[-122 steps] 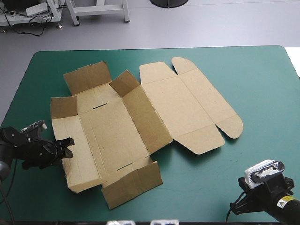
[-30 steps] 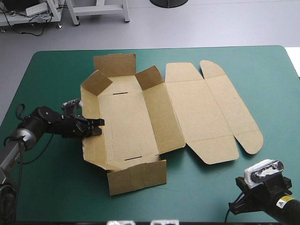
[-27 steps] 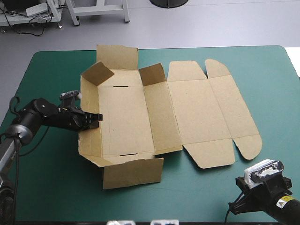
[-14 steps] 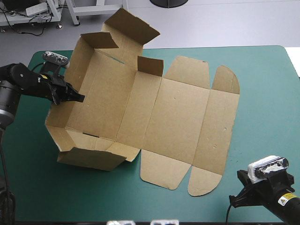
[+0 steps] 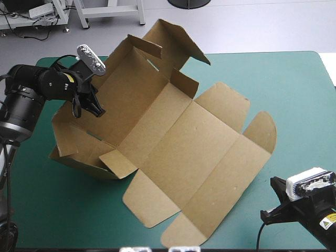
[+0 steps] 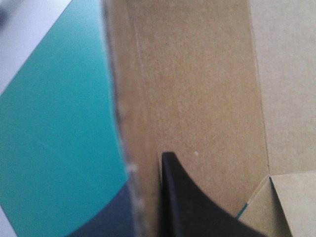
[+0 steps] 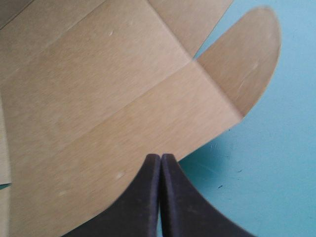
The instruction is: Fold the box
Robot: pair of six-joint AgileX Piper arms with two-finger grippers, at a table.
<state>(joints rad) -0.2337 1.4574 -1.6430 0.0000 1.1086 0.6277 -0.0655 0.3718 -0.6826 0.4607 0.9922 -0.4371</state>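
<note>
The brown box [image 5: 173, 142] is a cut sheet tipped up on its left side, its wall flaps raised above the table's far left part. Its lid panels reach toward the near right, partly lifted off the table. My left gripper [image 5: 96, 109] is shut on the raised left wall. In the left wrist view one black finger [image 6: 187, 202] lies on the inner face of the box [image 6: 197, 89]; the other is hidden behind the board's edge. My right gripper [image 5: 266, 214] rests at the near right corner, shut and holding nothing. In its own view, the right gripper [image 7: 161, 157] points at the long edge of the lid's outer panel.
The teal-green cover [image 5: 283, 84] shows bare to the right of the box and along the near left edge [image 5: 58, 210]. The lid's near flap [image 5: 184, 233] reaches close to the table's front edge.
My left gripper has risen and swung toward the far side with the wall in it. The box has tipped up and turned, its lid swinging toward the near side. The right arm barely moved.
</note>
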